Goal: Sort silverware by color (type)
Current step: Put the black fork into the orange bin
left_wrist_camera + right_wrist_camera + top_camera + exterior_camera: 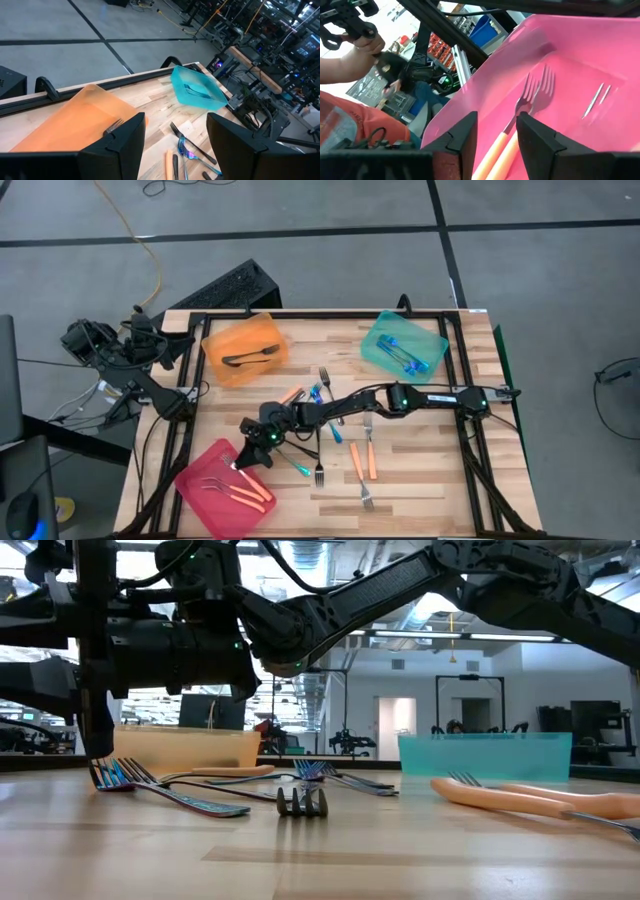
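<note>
**A:** ok so where's the right gripper [243, 464] at? looks like it's stretched all the way across the wooden tabletop [430, 480] to the pink tray [205, 492] at the near left corner.

**B:** yep; it hangs right over that tray's inner edge; the wrist view shows its two fingers [462, 137] parted with nothing between them, and two orange-handled forks [520, 117] lying side by side in the tray just under it; so let go, not gripping.

**A:** and the other arm?

**B:** left gripper [175, 145] is parked off the far left corner, fingers half open and empty, looking over the orange tray [245, 350]; that one holds a dark-handled fork [250, 359].

**A:** teal tray [404, 346]?

**B:** sits by the far right corner with the blue-handled forks [408, 351] in it.

**A:** rest of the silverware?

**B:** loose in the middle of the tabletop; a mixed cluster [318, 395] under the right arm, two orange-handled forks [363, 462] lying near the front edge, and one teal-handled fork [296, 465] beside the gripper.

**A:** somebody's in the background too?

**B:** yeah, a person's hand [357, 55] past the table.
</note>
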Controlling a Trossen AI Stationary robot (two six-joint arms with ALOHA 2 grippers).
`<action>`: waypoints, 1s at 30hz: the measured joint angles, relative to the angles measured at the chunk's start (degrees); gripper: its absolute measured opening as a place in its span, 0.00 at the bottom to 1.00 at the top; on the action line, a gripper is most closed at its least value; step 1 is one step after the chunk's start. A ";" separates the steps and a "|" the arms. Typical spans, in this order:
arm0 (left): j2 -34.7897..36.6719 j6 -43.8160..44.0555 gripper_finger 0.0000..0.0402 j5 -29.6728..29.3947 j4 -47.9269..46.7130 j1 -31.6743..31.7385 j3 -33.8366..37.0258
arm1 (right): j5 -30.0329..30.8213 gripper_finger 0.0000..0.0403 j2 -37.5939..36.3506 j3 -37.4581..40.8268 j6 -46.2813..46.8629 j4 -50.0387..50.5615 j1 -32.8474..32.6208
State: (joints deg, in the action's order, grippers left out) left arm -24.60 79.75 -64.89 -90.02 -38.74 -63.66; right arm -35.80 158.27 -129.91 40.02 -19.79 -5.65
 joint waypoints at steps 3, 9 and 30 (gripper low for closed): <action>0.00 0.00 0.49 0.01 0.00 -0.02 0.00 | 0.12 0.39 -0.04 0.06 0.25 -1.85 0.74; 0.00 0.00 0.49 0.07 0.00 -0.01 0.00 | -1.99 0.41 -0.41 -5.24 3.33 -2.51 3.94; 0.02 0.35 0.49 0.60 0.00 0.00 0.02 | -27.25 0.29 -24.45 -4.72 -11.90 41.37 18.04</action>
State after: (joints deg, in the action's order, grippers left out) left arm -24.58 80.09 -64.29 -90.02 -38.74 -63.64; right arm -63.04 133.81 -134.63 28.12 21.58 12.39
